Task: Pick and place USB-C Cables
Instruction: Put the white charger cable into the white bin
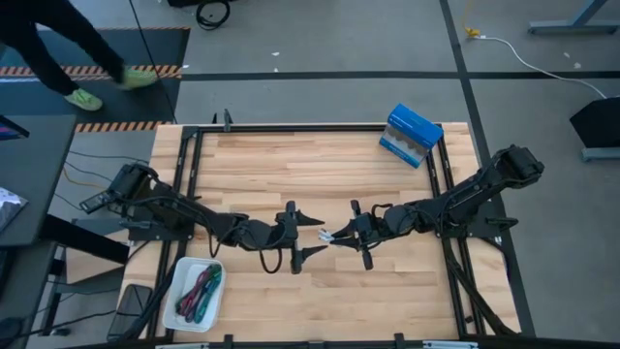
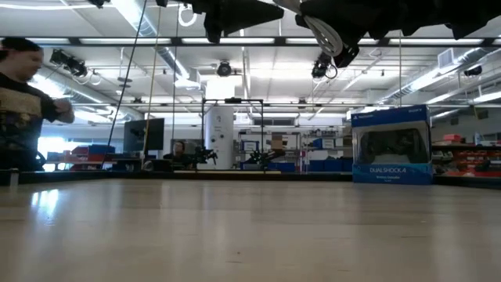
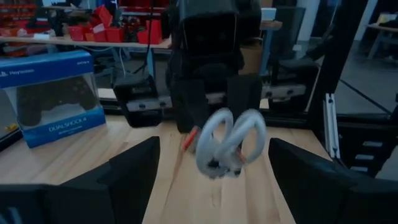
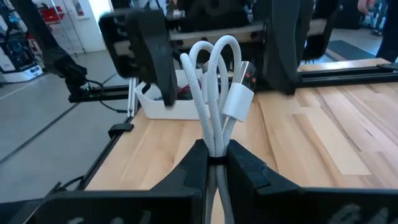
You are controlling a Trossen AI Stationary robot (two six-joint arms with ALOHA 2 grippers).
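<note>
A white USB-C cable bundle (image 4: 214, 93) is looped, with a white plug (image 4: 239, 93) at one side. My right gripper (image 4: 214, 152) is shut on it above the table's middle (image 1: 347, 236). My left gripper (image 3: 214, 180) is open wide and faces it (image 1: 312, 237), its fingers standing on either side of the white bundle (image 3: 227, 146) without touching. In the low view the bundle (image 2: 329, 31) is well above the tabletop. Several coloured cable bundles (image 1: 199, 291) lie in the white tray (image 1: 184, 267) near the table's near left corner. My right gripper pinches the white bundle's gathered lower end (image 4: 214, 149) between its two fingers, coming level from the table's right. The loops and the plug stick out past the fingertips toward the left gripper. The bundle is lifted clear of the table.
A blue-and-white box (image 1: 412, 134) stands near the table's far right corner (image 2: 391, 145). A black frame (image 1: 291, 128) runs round the tabletop. A person (image 2: 23, 102) walks beyond the table's far left side. Bare wood lies between the tray and the grippers.
</note>
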